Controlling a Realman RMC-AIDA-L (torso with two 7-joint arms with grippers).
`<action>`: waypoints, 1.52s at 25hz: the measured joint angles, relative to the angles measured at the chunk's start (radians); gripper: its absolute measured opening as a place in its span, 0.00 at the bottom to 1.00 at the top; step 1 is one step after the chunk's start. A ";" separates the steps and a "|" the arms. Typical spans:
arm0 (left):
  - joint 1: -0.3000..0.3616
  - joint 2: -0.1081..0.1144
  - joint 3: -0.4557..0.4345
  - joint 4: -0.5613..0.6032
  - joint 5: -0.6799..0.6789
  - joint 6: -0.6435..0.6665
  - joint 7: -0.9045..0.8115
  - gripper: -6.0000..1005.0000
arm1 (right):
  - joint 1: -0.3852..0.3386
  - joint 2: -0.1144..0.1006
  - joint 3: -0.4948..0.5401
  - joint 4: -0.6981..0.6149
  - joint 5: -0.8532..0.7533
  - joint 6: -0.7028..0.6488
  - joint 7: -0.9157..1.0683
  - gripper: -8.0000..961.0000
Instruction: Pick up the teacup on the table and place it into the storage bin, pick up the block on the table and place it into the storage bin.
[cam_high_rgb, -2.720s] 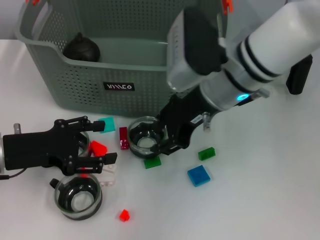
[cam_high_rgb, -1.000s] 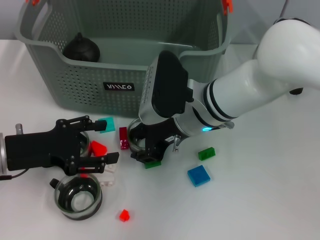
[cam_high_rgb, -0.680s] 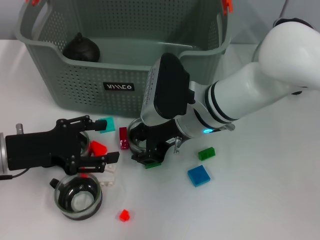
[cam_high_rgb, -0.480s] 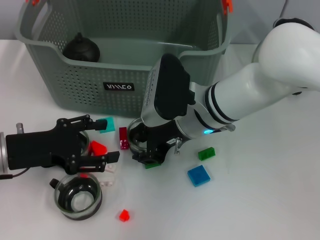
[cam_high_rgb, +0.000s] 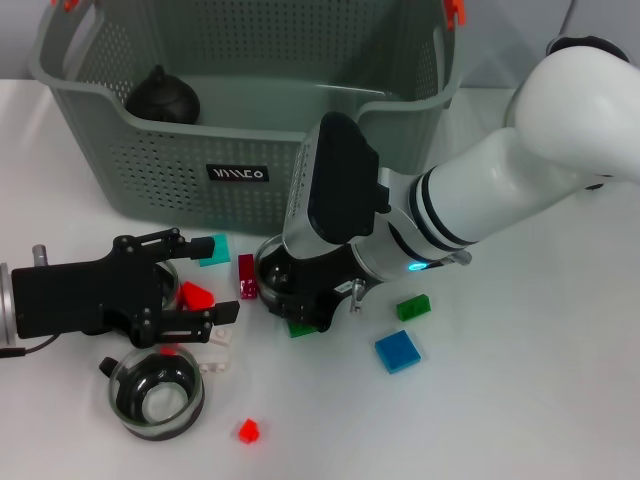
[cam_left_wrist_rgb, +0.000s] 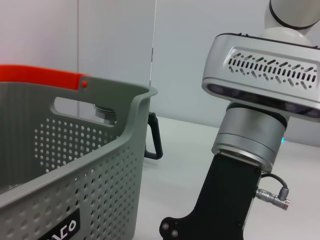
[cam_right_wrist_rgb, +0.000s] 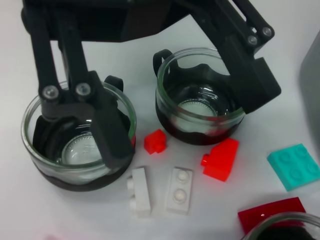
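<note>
Head view: both arms working low over the table, in front of the storage bin (cam_high_rgb: 250, 110).

Left gripper (cam_high_rgb: 205, 280) is hovering with fingers spread above scattered blocks; right gripper (cam_high_rgb: 300, 300) is reaching down onto a teacup (cam_high_rgb: 272, 272) beside the bin, finger state hidden.

The right gripper (cam_high_rgb: 300, 300) covers most of the teacup (cam_high_rgb: 272, 270), so its fingers cannot be seen. The storage bin (cam_high_rgb: 240, 175) is cut by the top edge. Another cup (cam_right_wrist_rgb: 272, 227) is cut off in the right wrist view.
</note>
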 joint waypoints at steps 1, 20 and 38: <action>0.000 0.000 0.000 0.000 0.000 0.000 0.000 0.86 | 0.000 0.000 0.000 0.000 0.000 0.000 0.000 0.33; 0.003 0.000 -0.002 0.000 0.000 0.001 0.000 0.86 | -0.002 -0.008 0.009 -0.029 0.000 -0.035 0.011 0.08; 0.008 0.000 -0.005 0.003 -0.001 0.010 0.000 0.86 | -0.153 -0.026 0.130 -0.230 -0.030 -0.207 0.032 0.08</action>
